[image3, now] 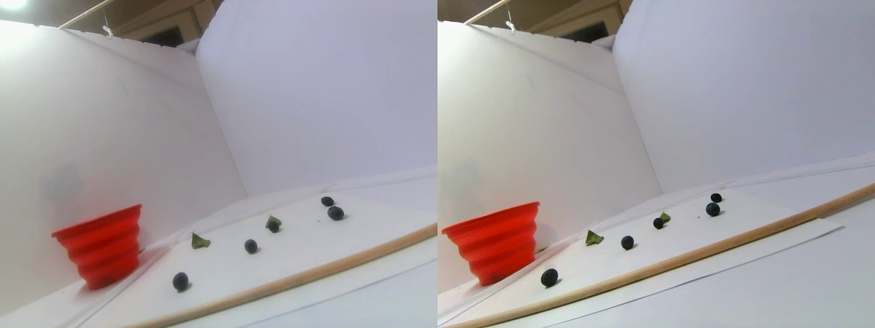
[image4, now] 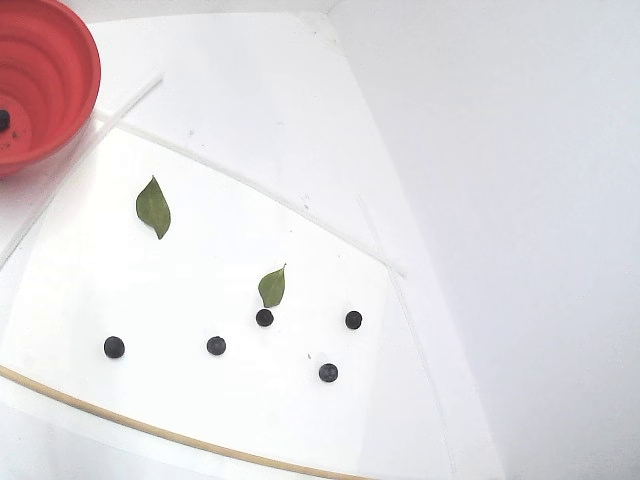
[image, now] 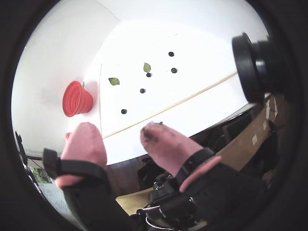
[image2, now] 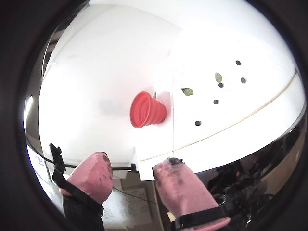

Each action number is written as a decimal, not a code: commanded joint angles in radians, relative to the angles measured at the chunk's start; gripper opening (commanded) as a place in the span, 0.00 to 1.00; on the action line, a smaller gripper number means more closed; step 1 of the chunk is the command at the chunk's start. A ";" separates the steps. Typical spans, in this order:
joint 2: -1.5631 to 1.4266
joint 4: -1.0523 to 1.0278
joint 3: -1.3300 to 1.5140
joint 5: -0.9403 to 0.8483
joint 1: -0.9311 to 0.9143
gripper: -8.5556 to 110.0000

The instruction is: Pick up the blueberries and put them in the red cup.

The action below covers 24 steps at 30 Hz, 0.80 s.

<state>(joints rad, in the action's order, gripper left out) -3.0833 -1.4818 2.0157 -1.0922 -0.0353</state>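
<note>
Red cup (image4: 60, 90): in the fixed view I see it at the top left corner, standing upright on the white table (image4: 250, 110), well apart from the loose berries. One dark berry (image4: 3, 120) seems to lie already inside, at the picture edge.

Leaves: two flat green leaves, one (image4: 153, 207) near the cup, one (image4: 271, 288) just beside a berry. I leave them alone.

Blueberries: five lie on the white sheet (image4: 200, 400). From left to right in the fixed view: the first (image4: 114, 347), the second (image4: 216, 345), the third (image4: 264, 317) under the leaf tip, the fourth (image4: 328, 372), the fifth (image4: 353, 319). All are apart from each other.

Wooden strip (image4: 150, 428): it runs along the near edge of the sheet.

Gripper (image: 121, 129): in a wrist view the two pink pads (image: 84, 142) stand clearly apart and nothing is between them. The gripper hangs high above the table.

Handling: I judge the berries light, round, soft and easy to crush; they can also roll away. I would close gently across the middle of one berry, with the pads on both sides.

Next target: the leftmost berry looks simplest, being nearest to the cup.
</note>
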 commanded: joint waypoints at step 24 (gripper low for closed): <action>0.216 0.238 0.104 -0.377 0.057 0.23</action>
<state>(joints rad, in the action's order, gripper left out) -2.8931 -1.2870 2.1261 -1.4343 0.0169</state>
